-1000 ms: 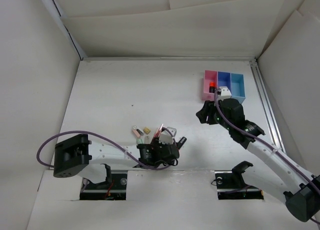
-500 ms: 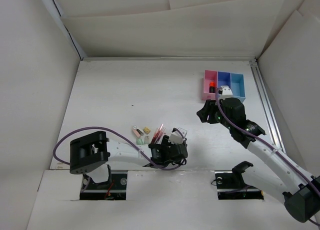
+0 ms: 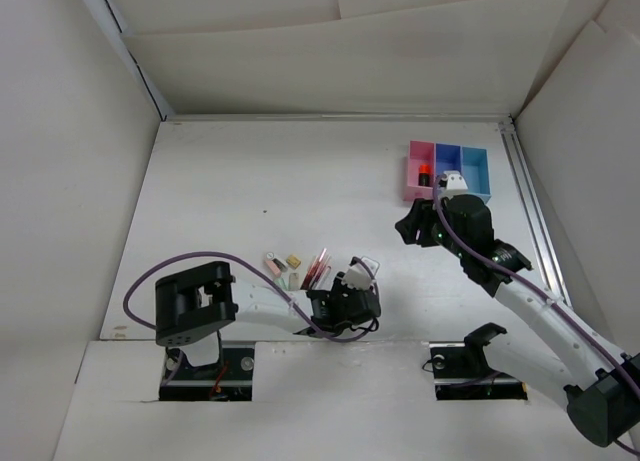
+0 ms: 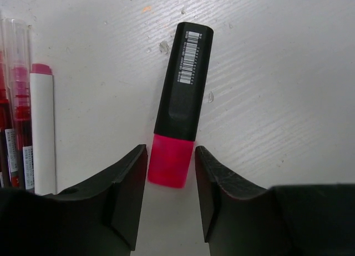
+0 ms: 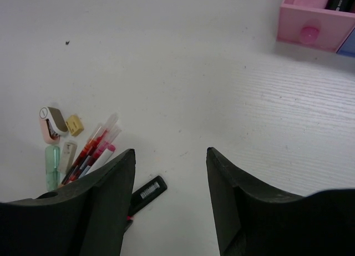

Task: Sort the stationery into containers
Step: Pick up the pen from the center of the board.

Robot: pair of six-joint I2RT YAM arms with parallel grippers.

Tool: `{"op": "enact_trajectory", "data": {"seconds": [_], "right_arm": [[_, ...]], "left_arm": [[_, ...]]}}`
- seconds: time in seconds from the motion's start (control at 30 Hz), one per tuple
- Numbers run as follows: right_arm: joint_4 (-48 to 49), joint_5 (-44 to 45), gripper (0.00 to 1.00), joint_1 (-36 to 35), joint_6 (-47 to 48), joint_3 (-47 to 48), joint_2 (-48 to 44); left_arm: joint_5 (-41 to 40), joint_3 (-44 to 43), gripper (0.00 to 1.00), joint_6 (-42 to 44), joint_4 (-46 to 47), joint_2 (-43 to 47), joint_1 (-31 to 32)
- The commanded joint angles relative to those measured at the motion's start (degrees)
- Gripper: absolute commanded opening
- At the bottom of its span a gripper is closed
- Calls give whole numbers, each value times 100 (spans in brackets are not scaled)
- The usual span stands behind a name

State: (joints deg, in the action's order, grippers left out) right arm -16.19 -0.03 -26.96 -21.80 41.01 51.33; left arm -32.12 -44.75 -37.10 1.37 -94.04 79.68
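We take the black highlighter point(image 4: 180, 89) as the reference. It lies flat on the surface point(image 4: 277, 73), barcode up and pink cap point(image 4: 171, 166) toward the left claw point(image 4: 170, 149). The red pens point(image 4: 16, 128) and a white pen point(image 4: 42, 134) lie just beside it, parallel to it. We judge that the left claw is lined up on the cap end so that the jaws close across the short width and stay away from the pens.

The left claw is set narrow. One jaw stands on each side of the cap, nearly touching it. We cannot tell whether they are already pressing on it, and the highlighter is not lifted.

The three bins, pink point(image 3: 413, 171), dark blue point(image 3: 447, 156) and light blue point(image 3: 475, 166), are well apart from the highlighter, toward the far right. The pink bin already holds another highlighter point(image 3: 424, 174), so we judge it to be the destination.

The right claw point(image 5: 171, 153) hangs between the reference highlighter and the bins, nearer the bins. Its jaws are wide apart and hold nothing.
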Motion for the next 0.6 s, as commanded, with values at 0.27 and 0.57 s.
{"op": "enact_trajectory", "data": {"seconds": [0.27, 0.57], "right_arm": [[291, -23, 59, 33, 80, 3, -123], [239, -1007, 60, 33, 185, 117, 0]], "left_arm": [[-286, -69, 12, -385, -443, 8, 13], [-514, -16, 10, -588, -778, 1807, 13]]}}
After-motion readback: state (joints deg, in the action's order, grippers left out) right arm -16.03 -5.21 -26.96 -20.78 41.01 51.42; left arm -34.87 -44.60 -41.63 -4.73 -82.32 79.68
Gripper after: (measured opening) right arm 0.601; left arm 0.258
